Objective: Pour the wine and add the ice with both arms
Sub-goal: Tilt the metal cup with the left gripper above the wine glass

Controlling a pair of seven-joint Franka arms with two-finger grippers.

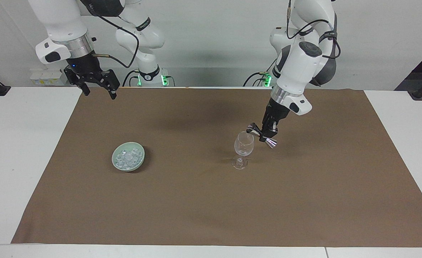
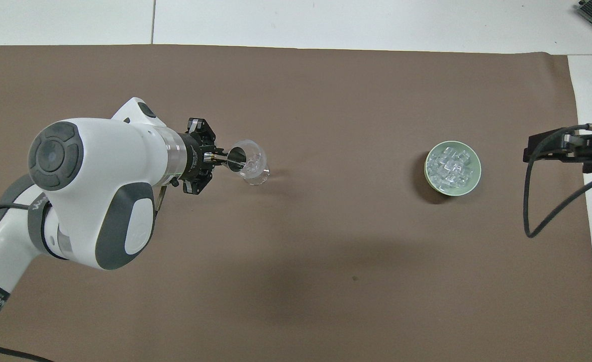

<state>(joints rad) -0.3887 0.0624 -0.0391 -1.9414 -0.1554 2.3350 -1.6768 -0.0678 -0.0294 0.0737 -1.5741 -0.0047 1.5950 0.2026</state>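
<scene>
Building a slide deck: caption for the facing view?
Left gripper tips a metal jigger over the wine glass.

Bright, even light from above leaves only soft, blurred shadows on the brown mat, a darker patch beside the green bowl and a faint one by the glass, with no harsh glare and sharp focus throughout both views.

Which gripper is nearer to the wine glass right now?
The left gripper: it holds a small metal jigger tipped at the rim of the wine glass. The right gripper waits over the mat's edge near its base, past the bowl of ice.
</scene>
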